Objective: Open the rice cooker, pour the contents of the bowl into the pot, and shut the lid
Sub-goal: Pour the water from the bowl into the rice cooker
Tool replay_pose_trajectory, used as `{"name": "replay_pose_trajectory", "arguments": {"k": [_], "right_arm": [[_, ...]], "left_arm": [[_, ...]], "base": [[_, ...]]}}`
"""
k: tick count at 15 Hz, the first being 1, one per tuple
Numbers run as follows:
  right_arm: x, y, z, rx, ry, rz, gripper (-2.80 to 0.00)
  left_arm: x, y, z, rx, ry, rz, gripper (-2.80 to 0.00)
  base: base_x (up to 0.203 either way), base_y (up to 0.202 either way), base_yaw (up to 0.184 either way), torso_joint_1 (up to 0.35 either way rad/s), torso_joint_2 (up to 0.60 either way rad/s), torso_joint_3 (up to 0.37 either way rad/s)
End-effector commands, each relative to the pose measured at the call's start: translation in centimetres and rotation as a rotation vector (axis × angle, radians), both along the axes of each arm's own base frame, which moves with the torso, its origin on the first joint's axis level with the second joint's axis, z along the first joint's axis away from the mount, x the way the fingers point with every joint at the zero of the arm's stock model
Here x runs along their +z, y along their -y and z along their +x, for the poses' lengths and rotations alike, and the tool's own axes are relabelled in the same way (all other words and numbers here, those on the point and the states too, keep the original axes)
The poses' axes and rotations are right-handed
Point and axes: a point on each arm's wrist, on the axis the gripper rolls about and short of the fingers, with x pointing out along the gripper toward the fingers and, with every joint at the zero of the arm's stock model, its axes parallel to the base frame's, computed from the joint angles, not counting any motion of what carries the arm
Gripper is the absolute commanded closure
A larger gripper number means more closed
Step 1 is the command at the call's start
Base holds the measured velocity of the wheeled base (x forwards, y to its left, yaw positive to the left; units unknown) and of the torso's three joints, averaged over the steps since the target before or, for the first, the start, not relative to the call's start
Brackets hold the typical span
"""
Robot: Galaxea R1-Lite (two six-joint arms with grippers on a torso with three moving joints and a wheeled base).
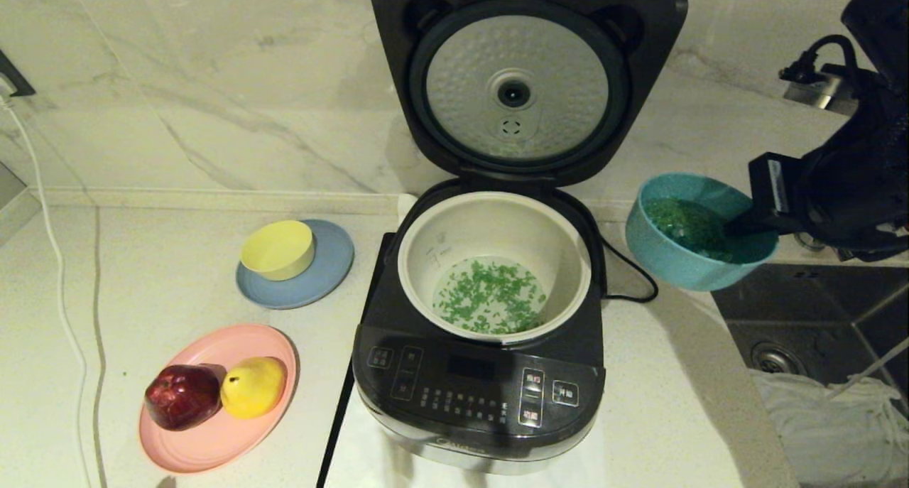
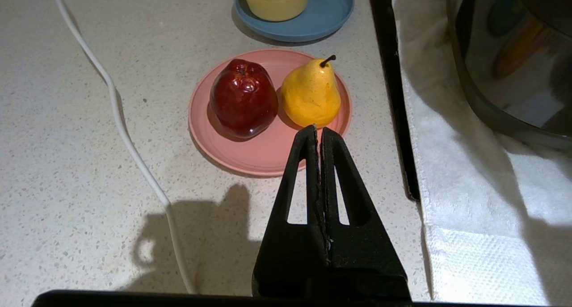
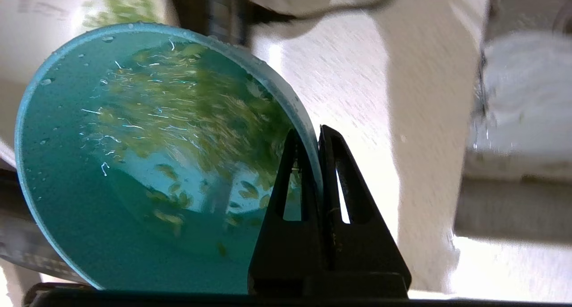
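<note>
where the counter lies nearest the robot, a pink plate is seen at the left, with a red apple and a yellow pear touching side by side on it. the left gripper is seen only in its wrist view, hanging over the counter just short of that plate, its fingers pressed together with nothing between them. a white cable is laid across the counter further left. beside the plate, at the centre, the cooker is stood on a white cloth, its button panel facing the robot. the pot is seated inside it, and green bits are scattered over its bottom. behind the pink plate, a yellow bowl is set on a blue plate. to the right of the cooker, the teal bowl is held in the air above the counter edge beside a sink, tipped toward the robot, with more green bits clinging wetly inside. the right gripper is clamped on the bowl's rim, one finger inside and one outside. a black cord is run from the cooker's right side below the bowl. farthest back, the lid is stood upright on its hinge against the marble wall, its dimpled silver plate turned to the front.
</note>
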Motion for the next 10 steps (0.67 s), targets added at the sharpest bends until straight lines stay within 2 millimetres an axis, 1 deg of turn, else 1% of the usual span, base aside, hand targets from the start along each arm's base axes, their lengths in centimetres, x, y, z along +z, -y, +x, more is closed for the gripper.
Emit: {"name": "replay_pose_trajectory", "arguments": {"k": [1,3,4,8,10], "right_arm": [[-0.5,-3.5,1.4,0.070,-0.012,-0.034,0.00],[-1.3,-6.1,1.3,0.099,0.009,-0.091,0.00],[-1.4,-7.0,1.2,0.108,0.024,-0.105,0.00],[-1.7,-9.1,0.4,0.137,0.059,-0.138,0.00],[-1.6,-9.8,0.0,0.140,0.083,-0.149,0.00]], "left_arm": [[-0.3,0.0,0.1,0.000,-0.008,0.001,0.00],[-0.3,0.0,0.1,0.000,-0.008,0.001,0.00],[-0.3,0.0,0.1,0.000,-0.008,0.001,0.00],[-0.3,0.0,0.1,0.000,-0.008,0.001,0.00],[-0.3,0.0,0.1,0.000,-0.008,0.001,0.00]], "base": [[0.000,0.000,0.000,0.000,0.00,0.000],[0.000,0.000,0.000,0.000,0.00,0.000],[0.000,0.000,0.000,0.000,0.00,0.000],[0.000,0.000,0.000,0.000,0.00,0.000],[0.000,0.000,0.000,0.000,0.00,0.000]]}}
